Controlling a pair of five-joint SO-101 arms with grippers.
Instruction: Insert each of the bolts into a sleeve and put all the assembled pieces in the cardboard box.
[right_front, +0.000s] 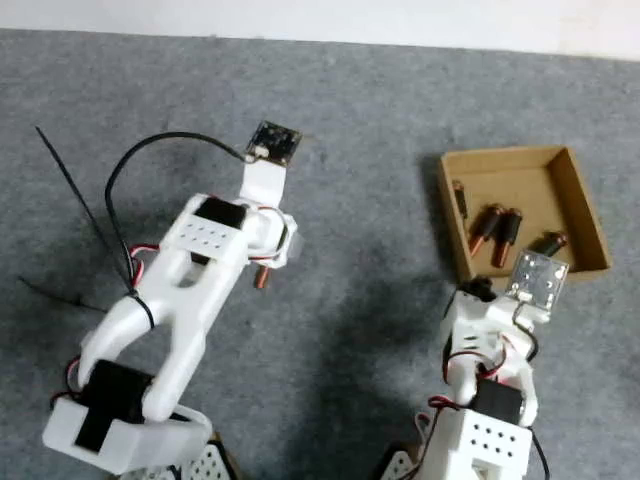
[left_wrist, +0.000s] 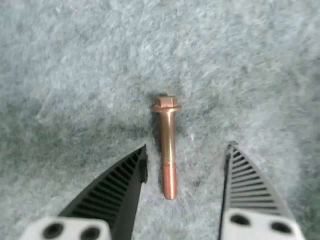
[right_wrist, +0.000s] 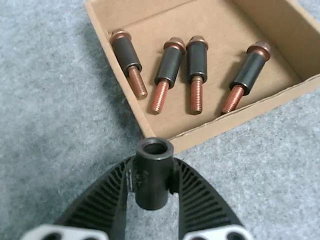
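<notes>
though untouched, bolt (left_wrist: 168, 150) within left pincer (left_wrist: 187, 146)

White printed arms (right_front: 190, 290), black servos (right_front: 105, 395) and cables (right_front: 109, 200), black ribbed fingers (left_wrist: 120, 185).

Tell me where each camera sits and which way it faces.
High view: fixed overhead, looking down on left arm, right arm and the cardboard box.
Left wrist view: on the left arm, looking down past the open left gripper at a bolt.
Right wrist view: on the right arm, looking past the right gripper, shut on a sleeve, towards the box.
Shared: high and right wrist views show the box.
</notes>
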